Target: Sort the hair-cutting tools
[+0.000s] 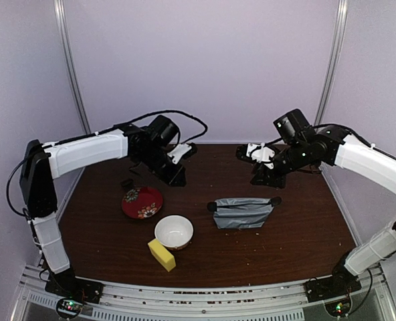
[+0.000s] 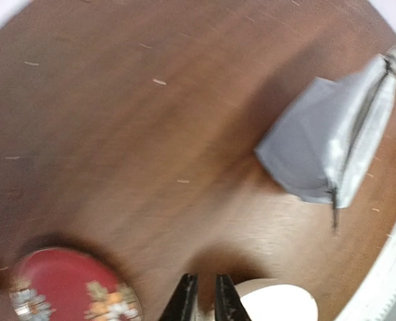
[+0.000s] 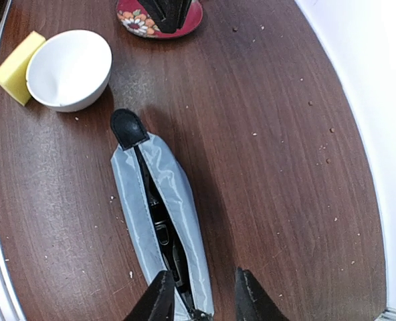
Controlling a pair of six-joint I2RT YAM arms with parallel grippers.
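Right gripper (image 3: 199, 294) jaws apart, empty, over soft grey zip pouch (image 3: 161, 221) mid-table; tools inside look hard, slim, prob. light. Pinch by handles. Left gripper (image 2: 205, 299) nearly together.

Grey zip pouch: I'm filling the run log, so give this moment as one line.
grey zip pouch: unzipped, black tools inside | left gripper: nearly shut, empty, above white bowl | right gripper: open, over pouch end

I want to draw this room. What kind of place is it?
Probably a robot test booth, not a home: plain pale walls close around one brown table, and two robot arms are bolted to a metal rail at its near edge.
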